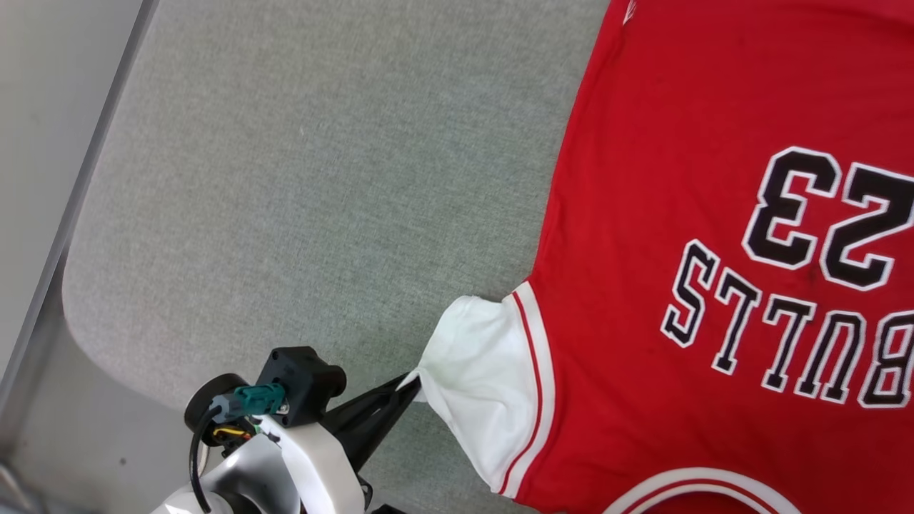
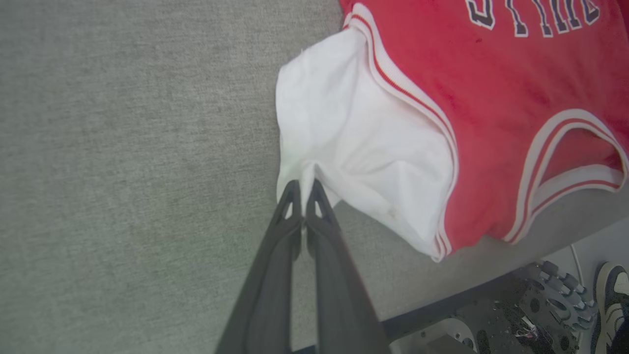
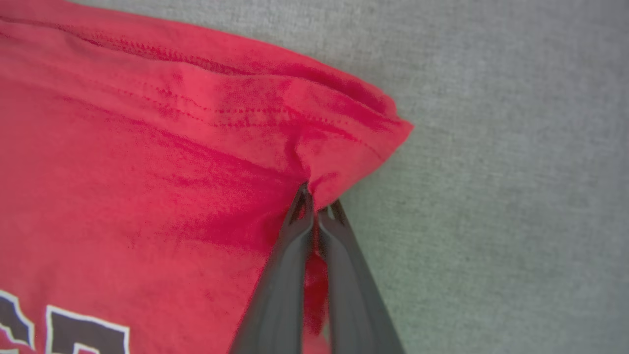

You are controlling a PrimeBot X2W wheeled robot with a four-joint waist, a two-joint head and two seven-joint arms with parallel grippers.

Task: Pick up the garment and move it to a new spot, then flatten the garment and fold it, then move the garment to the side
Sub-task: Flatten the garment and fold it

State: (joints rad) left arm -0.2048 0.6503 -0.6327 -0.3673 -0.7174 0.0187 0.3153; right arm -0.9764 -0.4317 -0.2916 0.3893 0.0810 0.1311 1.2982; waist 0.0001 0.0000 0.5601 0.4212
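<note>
Head view: the red sports-jersey garment (image 1: 643, 178) with black-and-white block lettering lies spread on the grey felt-covered table (image 1: 285, 178), and the left gripper (image 1: 413, 377) meets its white short sleeve (image 1: 485, 371) at the cuff

Left wrist view: the dark fingers are pressed together on only a thin fold of cuff, so a pull could slip it free

Right wrist view: the right gripper (image 3: 317, 199) pinches the bunched red hem corner (image 3: 363, 128); uneven lifting may twist the cloth

Nothing here serves as a container; the jersey rests directly on the table
</note>
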